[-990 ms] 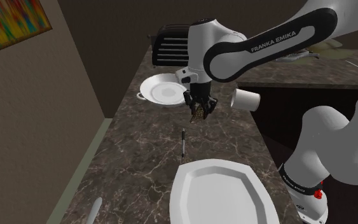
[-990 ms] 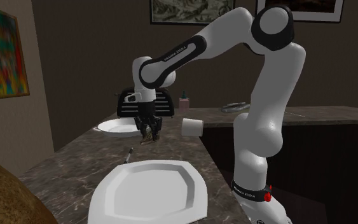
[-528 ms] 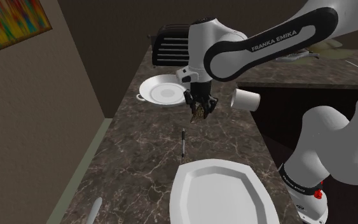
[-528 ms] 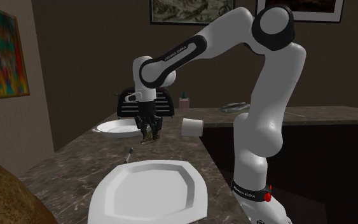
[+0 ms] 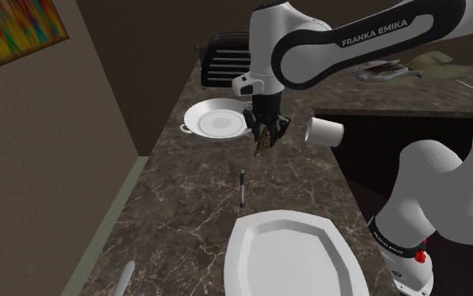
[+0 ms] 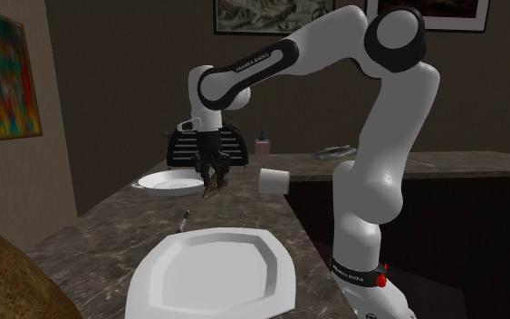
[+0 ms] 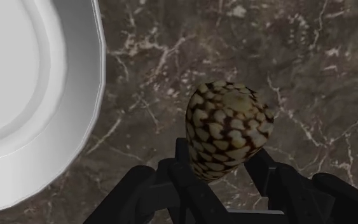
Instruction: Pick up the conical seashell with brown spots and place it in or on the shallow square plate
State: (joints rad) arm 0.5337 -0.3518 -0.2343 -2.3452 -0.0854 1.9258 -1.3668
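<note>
We read FRANKA EMIKA in white on the arm's [image 5: 369, 38] dark link. On the near side of the round white dish [image 5: 218, 118] lies the shallow white plate [image 5: 289, 252] with cut corners. Just beside that dish, in the air, the gripper [image 7: 225, 167] clamps the cone-shaped shell [image 7: 228, 130], glossy cream netted with dark brown blotches, over the veined brown marble counter [image 5: 184, 210]. Beyond the dish stands a black toaster [image 5: 226, 59].

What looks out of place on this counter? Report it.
The white cylindrical mug lies tipped on its side at the edge of the dark marble counter. Nothing spilled shows. The black gripper clasps the brown-spotted conical seashell; nothing odd there.
</note>
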